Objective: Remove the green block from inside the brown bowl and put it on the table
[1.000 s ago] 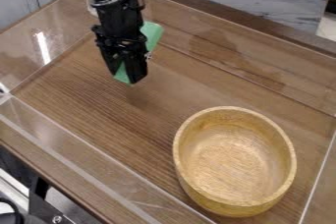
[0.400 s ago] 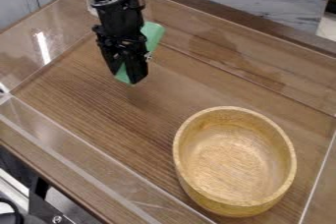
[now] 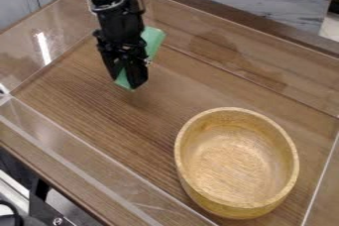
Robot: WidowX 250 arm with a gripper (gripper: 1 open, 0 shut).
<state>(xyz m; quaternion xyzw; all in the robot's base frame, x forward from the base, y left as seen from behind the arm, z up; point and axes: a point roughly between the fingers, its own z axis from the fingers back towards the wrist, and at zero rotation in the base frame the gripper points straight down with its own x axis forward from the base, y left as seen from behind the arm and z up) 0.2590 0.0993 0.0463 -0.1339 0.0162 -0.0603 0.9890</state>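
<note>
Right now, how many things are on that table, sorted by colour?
Green: 1, the block, clamped in the gripper down at the table.
Light brown: 1, the empty wooden bowl.
Total: 2 things.

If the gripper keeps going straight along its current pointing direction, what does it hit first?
Most likely the table. The gripper points steeply down, shut on the green block, whose lower end is already at or just above the wood; depth is unclear. The brown bowl sits well off to the side, out of that line.
</note>
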